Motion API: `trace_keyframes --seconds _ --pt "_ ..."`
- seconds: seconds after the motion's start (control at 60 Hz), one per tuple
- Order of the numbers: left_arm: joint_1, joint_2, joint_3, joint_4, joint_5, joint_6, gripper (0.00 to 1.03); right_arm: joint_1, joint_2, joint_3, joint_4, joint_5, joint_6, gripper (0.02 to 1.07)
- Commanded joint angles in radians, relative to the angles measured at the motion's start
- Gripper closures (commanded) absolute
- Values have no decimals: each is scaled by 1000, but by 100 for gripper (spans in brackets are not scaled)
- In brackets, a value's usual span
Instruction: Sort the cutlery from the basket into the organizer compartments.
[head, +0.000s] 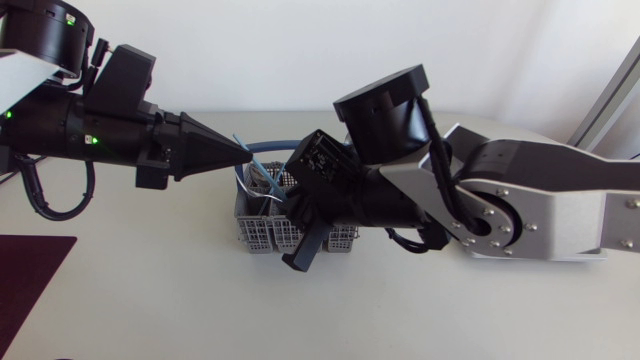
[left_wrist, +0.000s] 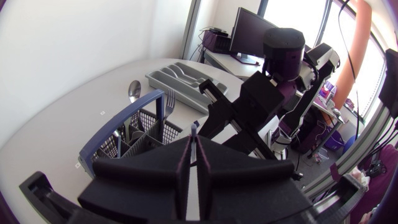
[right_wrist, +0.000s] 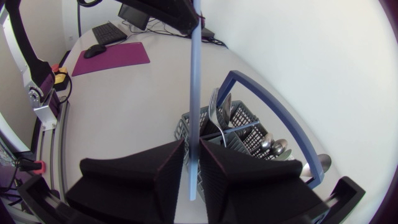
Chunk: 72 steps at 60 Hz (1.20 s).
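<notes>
Forks (right_wrist: 214, 102) and spoons (right_wrist: 277, 146) stand in the basket (head: 262, 235). Above it, my left gripper (left_wrist: 194, 134) and right gripper (right_wrist: 191, 147) both clamp one blue handle (right_wrist: 194, 81).

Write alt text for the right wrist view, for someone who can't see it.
A long light-blue cutlery handle stands pinched in the right gripper, its far end held by the left gripper. Beyond it a grey cutlery basket with a blue carrying handle holds a fork and spoons on the white table.
</notes>
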Motion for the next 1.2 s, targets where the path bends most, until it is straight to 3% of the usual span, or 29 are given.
trace_keyframes --seconds 0.0,0.167,0.5,0.75,0.917,1.067,1.183 --pt "19 19 19 8 20 -34 100 9 13 11 6 2 -26 99" --pt "28 19 42 10 20 -66 83 7 -13 1 -14 2 -22 101" --pt "11 10 63 11 23 -123 82 9 -59 -19 -40 2 -20 101" --pt "93 -16 140 56 23 -218 42 10 -115 -56 -90 2 -22 101" --pt "192 -39 185 168 22 -338 36 4 -198 -104 -132 15 -19 101" --pt "223 -50 165 166 12 -283 36 -51 -281 -131 -178 28 -16 101" --pt "223 -67 114 118 -35 -145 36 -144 -350 -137 -227 27 -8 101"
